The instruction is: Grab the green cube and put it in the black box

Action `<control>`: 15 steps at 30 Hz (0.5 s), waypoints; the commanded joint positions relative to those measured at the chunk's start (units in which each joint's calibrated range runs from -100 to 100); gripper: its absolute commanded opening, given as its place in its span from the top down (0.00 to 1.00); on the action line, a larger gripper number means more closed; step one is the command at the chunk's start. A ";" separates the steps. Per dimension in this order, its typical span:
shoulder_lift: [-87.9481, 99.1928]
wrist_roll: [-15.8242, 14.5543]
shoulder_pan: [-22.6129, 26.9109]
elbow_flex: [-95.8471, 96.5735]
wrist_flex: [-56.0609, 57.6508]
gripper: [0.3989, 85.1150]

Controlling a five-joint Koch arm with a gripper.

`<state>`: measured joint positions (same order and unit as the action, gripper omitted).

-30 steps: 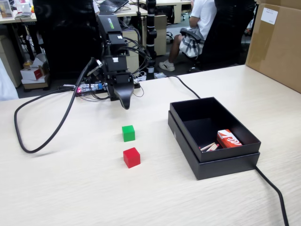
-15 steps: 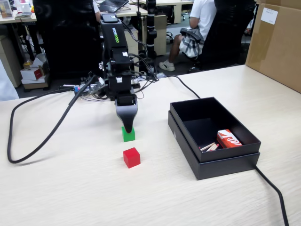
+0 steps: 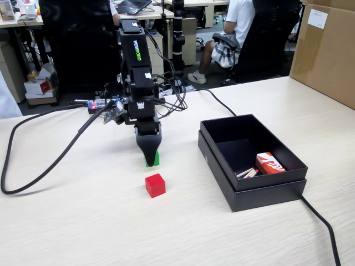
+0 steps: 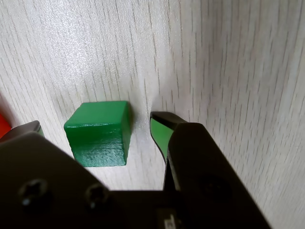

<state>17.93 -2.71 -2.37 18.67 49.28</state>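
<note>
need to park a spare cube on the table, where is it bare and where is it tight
Bare table: the wide near strip in front of the red cube, and the stretch between that cube and the black box. Crowded: around the gripper, down over the green cube, with cables behind. Inside the box, a red-and-white packet fills the near right corner; the rest is free.

Red cube (image 3: 155, 185) sits on pale wood table (image 3: 83, 221), near front-centre in fixed view. Thick black cable (image 3: 39, 177) loops across table at left. Big brown carton (image 3: 327, 50) stands at far right. Behind table: 1 seated person (image 3: 238, 22), desks, office clutter.
</note>
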 commanded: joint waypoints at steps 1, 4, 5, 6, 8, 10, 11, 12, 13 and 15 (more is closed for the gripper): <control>-0.66 0.34 0.05 -3.80 0.44 0.47; -1.69 0.78 0.05 -3.89 0.44 0.57; -2.04 0.83 0.05 -3.89 0.35 0.61; -2.38 1.27 0.05 -3.80 0.44 0.69; -2.73 1.47 0.05 -3.71 0.44 0.76; -2.73 1.86 0.00 -3.80 0.35 0.87; -2.73 2.00 -0.05 -3.89 0.35 0.95; -2.61 2.10 -0.05 -3.98 0.35 0.99; -2.38 2.25 -0.05 -3.98 0.35 0.99; -0.32 2.44 0.05 -3.62 0.35 0.99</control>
<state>15.08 -0.81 -2.37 16.75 49.36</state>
